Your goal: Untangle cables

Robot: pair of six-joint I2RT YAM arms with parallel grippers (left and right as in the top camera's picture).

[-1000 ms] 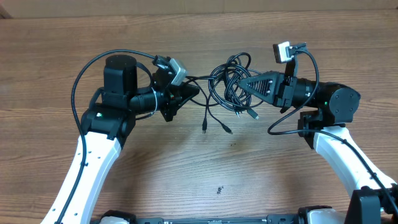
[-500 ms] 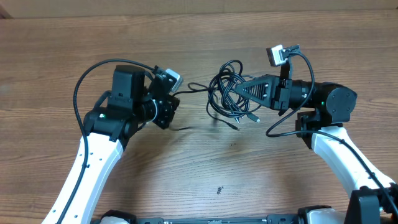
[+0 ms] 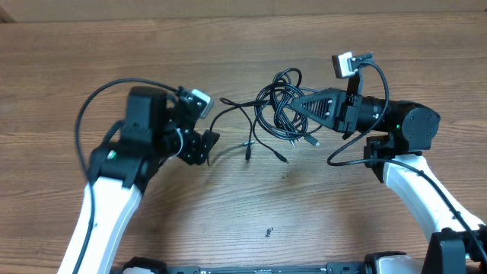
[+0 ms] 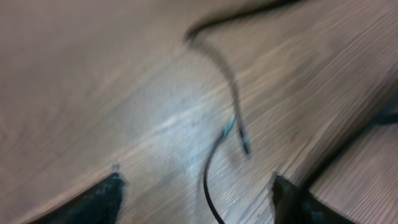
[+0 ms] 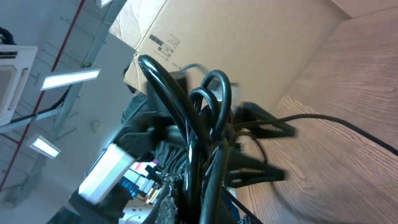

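The cables (image 3: 275,109) are a knot of thin black loops at the table's middle, with plug ends trailing toward the front (image 3: 249,154). My right gripper (image 3: 295,106) is shut on the knot's right side. In the right wrist view the cable loops (image 5: 189,118) fill the space in front of the jaws and hide them. One loose strand (image 3: 232,110) curves left out of the knot. My left gripper (image 3: 205,148) stands open to the left of it, holding nothing. In the left wrist view a thin cable (image 4: 208,186) hangs in the air between the spread fingertips (image 4: 102,198).
The wooden table (image 3: 243,221) stretches bare toward the front. Thick black arm cables arc over the left arm (image 3: 99,99) and the right arm (image 3: 377,76). A cardboard box (image 5: 249,37) shows in the right wrist view.
My left gripper pulled a strand leftward out of the knot, then opened and let it hang from the knot. The right gripper kept its hold on the knot.
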